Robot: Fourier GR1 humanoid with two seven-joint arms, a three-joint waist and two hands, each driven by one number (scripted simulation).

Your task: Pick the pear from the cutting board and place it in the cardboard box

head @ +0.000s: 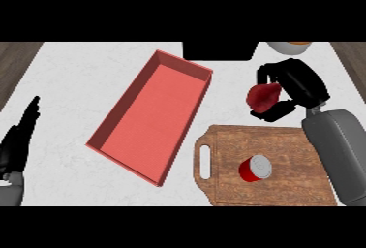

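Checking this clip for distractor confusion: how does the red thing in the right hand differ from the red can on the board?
The pear is held in the right hand, above the counter beyond the board; the can lies on the board, untouched. The pear is irregular and all dark red; the can is a cylinder with a pale end facing up. Both are red and similar in size.

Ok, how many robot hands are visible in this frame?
2. The left hand rests open at the left edge, fingers up. The right hand is beyond the cutting board, curled round a red pear.
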